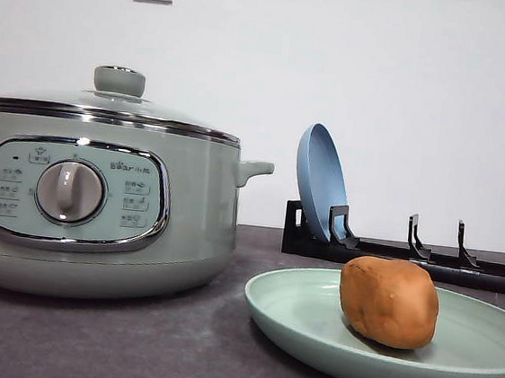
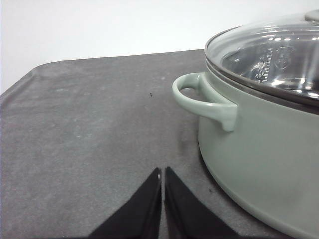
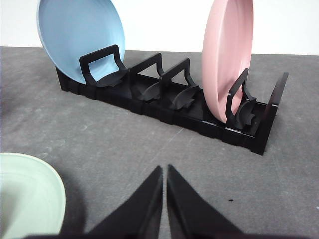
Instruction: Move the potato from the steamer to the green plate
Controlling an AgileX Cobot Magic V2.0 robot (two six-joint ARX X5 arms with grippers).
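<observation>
The orange-brown potato [image 1: 389, 302] lies on the green plate [image 1: 311, 317] at the front right of the table. The pale green steamer [image 1: 97, 204] stands at the left with its glass lid on. In the left wrist view the steamer [image 2: 264, 129] is close by, its side handle [image 2: 204, 99] facing my left gripper [image 2: 163, 174], which is shut and holds nothing above the grey table. My right gripper [image 3: 165, 172] is shut and empty too, just beside the green plate's rim [image 3: 30, 194] and in front of the black rack.
A black dish rack [image 3: 164, 102] stands behind the plate, holding a blue plate [image 3: 79, 35] upright at one end and a pink plate [image 3: 227, 55] at the other. The same rack [image 1: 409, 251] and blue plate [image 1: 319, 182] show in the front view.
</observation>
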